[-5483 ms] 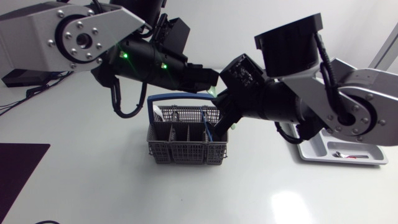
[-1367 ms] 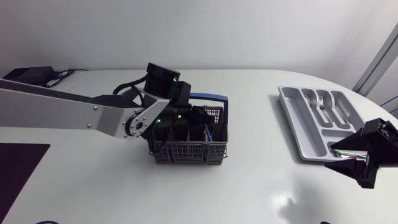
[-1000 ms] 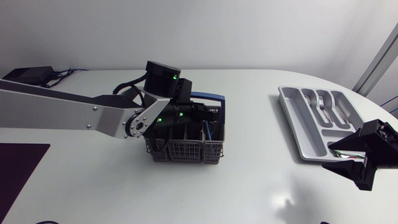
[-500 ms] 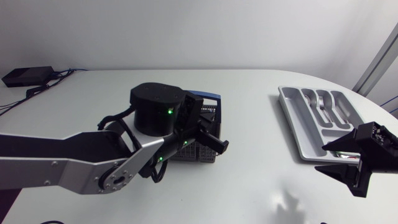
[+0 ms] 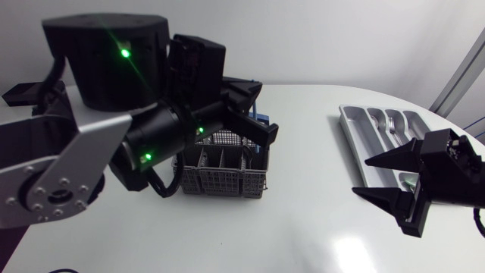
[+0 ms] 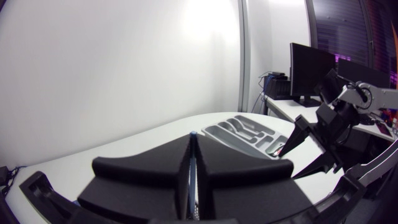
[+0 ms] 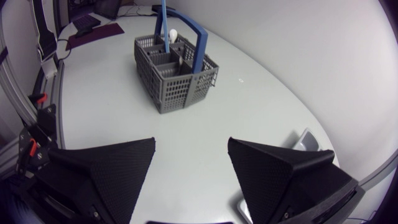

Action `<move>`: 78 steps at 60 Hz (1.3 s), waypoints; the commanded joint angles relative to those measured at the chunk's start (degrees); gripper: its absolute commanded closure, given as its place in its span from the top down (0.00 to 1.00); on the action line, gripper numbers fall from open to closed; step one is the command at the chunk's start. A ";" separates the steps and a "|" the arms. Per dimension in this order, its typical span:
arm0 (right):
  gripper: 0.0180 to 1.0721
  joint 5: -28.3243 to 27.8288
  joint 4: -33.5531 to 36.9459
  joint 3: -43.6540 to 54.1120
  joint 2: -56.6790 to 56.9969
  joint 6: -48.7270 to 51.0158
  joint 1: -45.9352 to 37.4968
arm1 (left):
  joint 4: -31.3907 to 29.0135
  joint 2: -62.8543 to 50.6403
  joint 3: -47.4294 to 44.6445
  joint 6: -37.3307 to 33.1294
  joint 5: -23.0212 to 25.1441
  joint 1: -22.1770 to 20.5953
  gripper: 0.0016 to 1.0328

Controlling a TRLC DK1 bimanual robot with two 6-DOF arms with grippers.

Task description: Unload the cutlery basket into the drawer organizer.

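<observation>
- Your left gripper [image 6: 190,146] is clenched on a thin blue utensil [image 6: 193,180]. It shows as a narrow blue strip in the seam between the two pressed-together fingers, with its end poking out just past the tips.
- The cutlery basket [image 5: 223,180], grey mesh with a blue handle [image 7: 191,38], stands on the white table [image 5: 303,227] below those jaws in the head view. The left arm covers part of the basket's rear.
- Ahead of the clenched jaws, well apart across the table, lies the grey drawer organizer [image 6: 239,130], with your right arm beside it.
- Your right gripper [image 5: 361,177] is released. Its two wedge fingers are spread wide with nothing between them and point toward the basket, which sits well ahead of them.
- The organizer lies just beside and behind the right gripper's fingers. A fork [image 5: 391,125] rests in one of its long compartments.
- From the right wrist, a thin blue shaft [image 7: 163,15] rises above the basket's far side, next to something white [image 7: 174,34]. You cannot tell from there whether this is the piece in the left jaws, or whether its lower end is clear of the compartments.
</observation>
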State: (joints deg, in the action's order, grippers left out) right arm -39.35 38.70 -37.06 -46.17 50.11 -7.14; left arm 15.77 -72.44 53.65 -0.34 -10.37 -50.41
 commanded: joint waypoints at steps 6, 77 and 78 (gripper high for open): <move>0.82 0.15 -5.04 -4.95 -0.67 -15.92 10.56 | -5.84 1.17 4.18 5.61 5.89 1.90 0.03; 0.05 -0.46 -19.27 -19.54 -29.85 -34.20 32.19 | -14.72 -7.62 12.18 18.53 31.20 13.76 0.08; 0.05 -0.55 -19.10 -19.37 -29.76 -33.94 32.27 | -14.72 -7.62 12.18 18.53 31.20 13.85 0.11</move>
State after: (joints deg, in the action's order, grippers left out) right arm -39.27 18.37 -56.38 -75.42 15.46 24.32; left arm 0.91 -79.24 64.03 16.58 19.97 -37.12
